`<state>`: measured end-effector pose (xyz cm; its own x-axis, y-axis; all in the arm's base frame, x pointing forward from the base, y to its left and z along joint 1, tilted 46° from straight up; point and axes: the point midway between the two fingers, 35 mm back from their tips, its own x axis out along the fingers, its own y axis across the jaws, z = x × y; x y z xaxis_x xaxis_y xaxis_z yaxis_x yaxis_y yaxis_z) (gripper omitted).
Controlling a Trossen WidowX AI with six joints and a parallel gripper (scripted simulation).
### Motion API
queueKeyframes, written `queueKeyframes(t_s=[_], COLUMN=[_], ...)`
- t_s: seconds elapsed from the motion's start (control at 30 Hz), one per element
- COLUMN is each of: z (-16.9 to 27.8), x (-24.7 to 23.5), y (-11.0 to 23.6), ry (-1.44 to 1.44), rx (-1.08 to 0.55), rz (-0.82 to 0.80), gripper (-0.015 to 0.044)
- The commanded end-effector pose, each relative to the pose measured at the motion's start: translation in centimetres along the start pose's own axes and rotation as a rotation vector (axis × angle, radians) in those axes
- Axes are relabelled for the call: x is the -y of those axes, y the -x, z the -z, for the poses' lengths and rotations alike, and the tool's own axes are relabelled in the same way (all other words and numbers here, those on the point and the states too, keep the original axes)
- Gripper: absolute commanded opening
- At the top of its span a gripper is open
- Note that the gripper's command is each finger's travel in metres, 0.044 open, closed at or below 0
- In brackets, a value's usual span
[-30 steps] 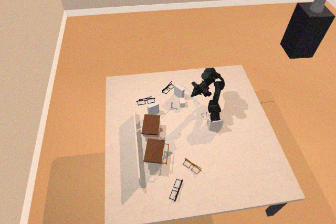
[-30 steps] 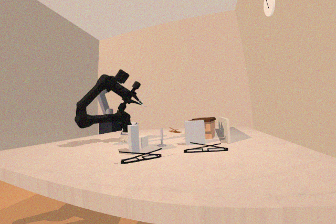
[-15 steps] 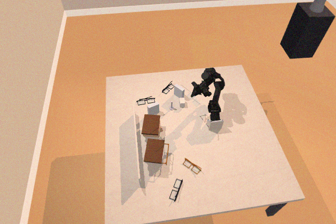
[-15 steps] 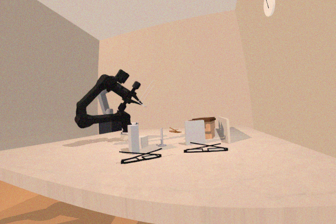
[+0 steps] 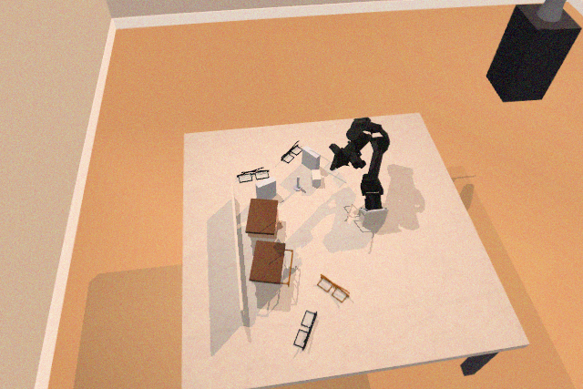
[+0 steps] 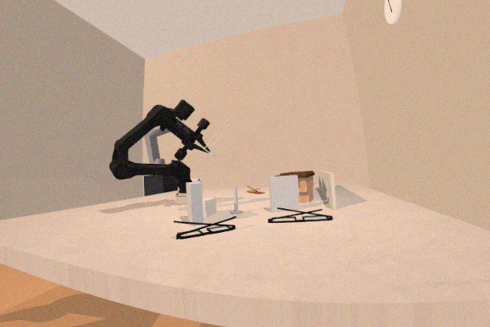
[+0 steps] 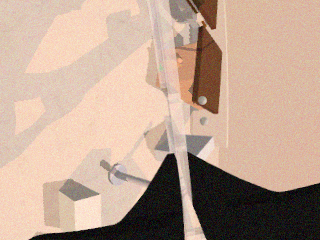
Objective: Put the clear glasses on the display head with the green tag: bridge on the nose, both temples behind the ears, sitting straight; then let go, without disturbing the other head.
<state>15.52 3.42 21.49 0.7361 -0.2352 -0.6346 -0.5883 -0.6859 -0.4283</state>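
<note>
Pale table (image 5: 424,281) carrying two brown-topped display heads (image 5: 261,216) side by side near its left edge. Above the blocks, black gripper (image 6: 206,150) clamped almost fully shut on the clear glasses (image 6: 218,130), held aloft, well apart from both heads.

display heads: 2 (image 5: 261,216) (image 5: 268,261) | black-framed glasses: 3 (image 5: 252,174) (image 5: 291,152) (image 5: 305,328) | orange-framed glasses: 2 (image 5: 332,287) (image 5: 288,266) | clear glasses: 1 (image 7: 175,120) | white blocks: 3 (image 5: 311,157) (image 5: 266,188) (image 5: 316,182) | small grey stand beside the blocks: 1 (image 5: 298,185)
</note>
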Motion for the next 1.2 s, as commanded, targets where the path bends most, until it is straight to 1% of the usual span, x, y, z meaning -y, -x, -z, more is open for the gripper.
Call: queueKeyframes(t_s=[0.0,0.57,1.17], z=[-0.4,-2.8,-5.7], x=[0.9,3.1,4.3], y=[-0.3,-2.8,-6.7], ry=[-0.036,-0.144,-0.266], rx=[0.005,-0.019,-0.078], rz=[-0.04,-0.235,-0.447], gripper=[0.0,0.0,0.0])
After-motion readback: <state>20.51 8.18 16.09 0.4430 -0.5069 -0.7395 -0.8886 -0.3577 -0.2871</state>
